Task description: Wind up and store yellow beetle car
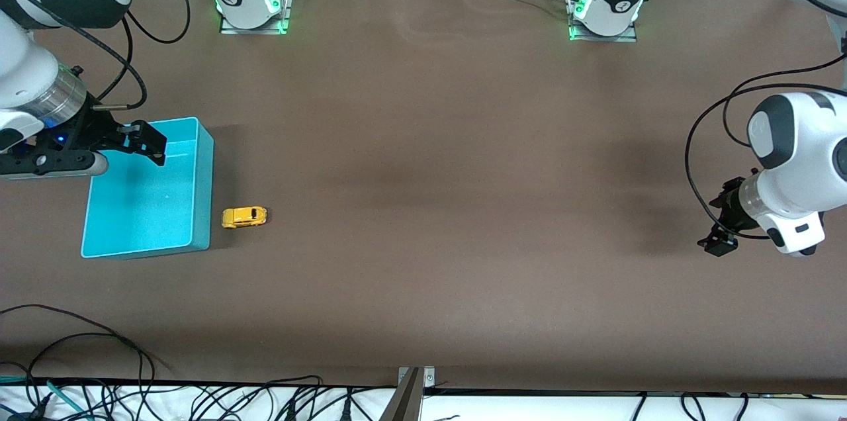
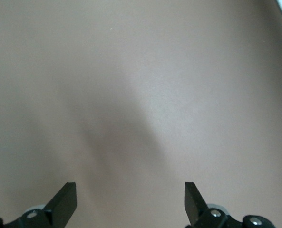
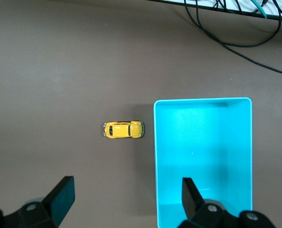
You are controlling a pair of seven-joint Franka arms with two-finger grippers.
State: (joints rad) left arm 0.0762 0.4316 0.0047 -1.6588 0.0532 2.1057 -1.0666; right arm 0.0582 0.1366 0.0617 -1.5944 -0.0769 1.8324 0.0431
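Note:
The yellow beetle car (image 1: 244, 216) stands on its wheels on the brown table, right beside the turquoise bin (image 1: 198, 176); the right wrist view shows the car (image 3: 123, 130) next to the bin's wall (image 3: 156, 156). My right gripper (image 1: 147, 141) hangs open over the bin's rim at the right arm's end of the table, its fingertips (image 3: 63, 195) wide apart with nothing between them. My left gripper (image 1: 718, 230) moves open above bare table at the left arm's end, and its fingertips (image 2: 67, 199) frame only tabletop.
The bin is hollow with nothing in it. Black cables (image 1: 99, 368) trail along the table's edge nearest the front camera. A metal bracket (image 1: 413, 394) sits at the middle of that edge. The arm bases (image 1: 251, 4) stand along the table's edge farthest from the front camera.

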